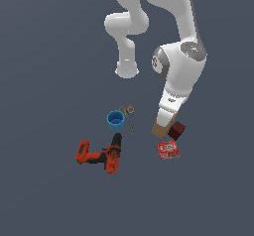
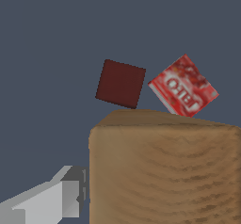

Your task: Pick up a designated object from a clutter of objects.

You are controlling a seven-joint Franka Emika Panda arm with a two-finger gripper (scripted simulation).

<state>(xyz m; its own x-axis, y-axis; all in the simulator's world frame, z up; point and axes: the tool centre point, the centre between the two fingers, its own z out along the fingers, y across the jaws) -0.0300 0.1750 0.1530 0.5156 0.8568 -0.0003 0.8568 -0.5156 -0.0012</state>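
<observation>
The box (image 2: pixel 164 171) is tan-brown with a darker, wavy wood-like grain; the cube (image 2: pixel 120 84) is plain dark red; the packet (image 2: pixel 183 85) is bright red with white lettering and a mottled darker red picture; the drill (image 1: pixel 99 155) is orange with a black nose and black patches; the cup (image 1: pixel 115 120) is blue; the scissors (image 1: pixel 129 117) have yellowish handle loops and grey blades; the arm (image 1: pixel 181 66) is white with grey joint caps; a finger of the hand (image 2: pixel 52 199) is light grey; the counter (image 1: pixel 44 81) is even dark slate blue.
</observation>
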